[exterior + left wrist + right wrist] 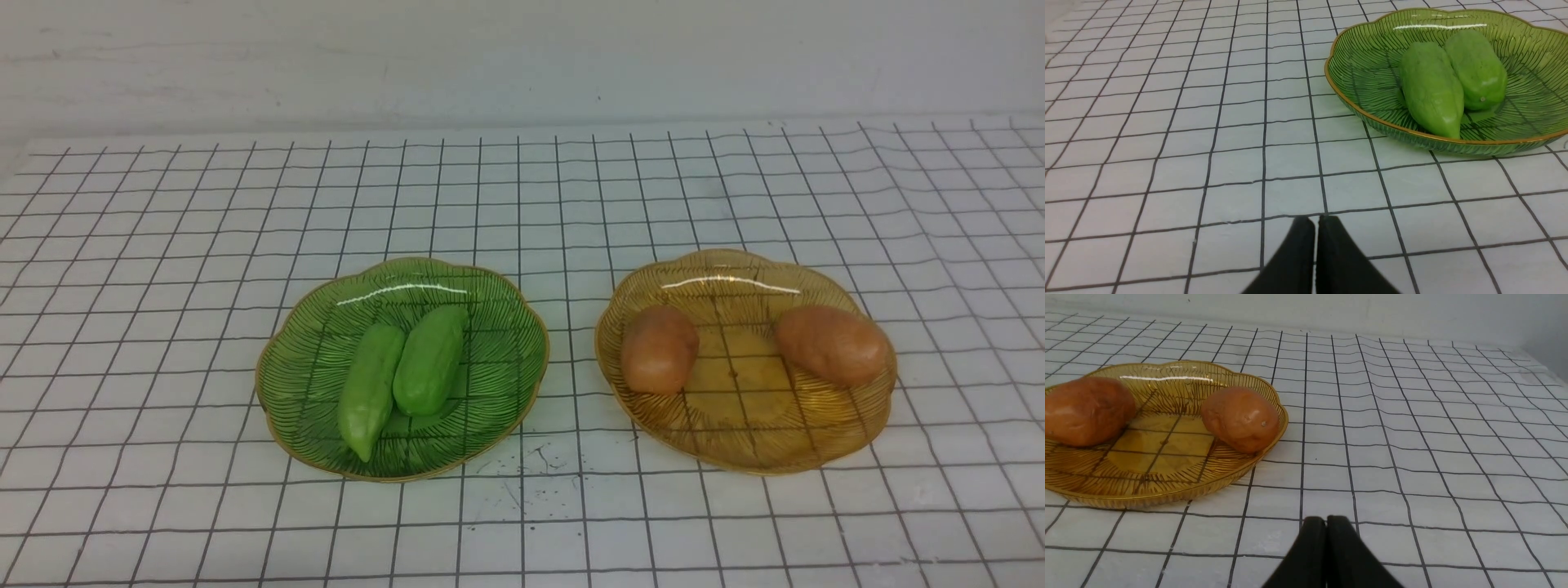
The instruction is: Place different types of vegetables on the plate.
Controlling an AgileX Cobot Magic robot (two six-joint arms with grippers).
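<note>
Left gripper (1315,222), right gripper (1326,522): jaws being held together, nothing held, both well clear of the plates. Two cucumbers (400,371) are lying touching on the green plate (506,392); two potatoes (660,349) are sitting apart on the amber plate (735,457). Mixing is judged pending: jaws being opened first, the near cucumber being taken across its middle. Checked cloth (163,245) is being left unobstructed.

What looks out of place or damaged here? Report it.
Nothing is spilled or broken. The one oddity is a patch of dark scuff marks on the gridded cloth, in front of the gap between the green plate and amber plate.
</note>
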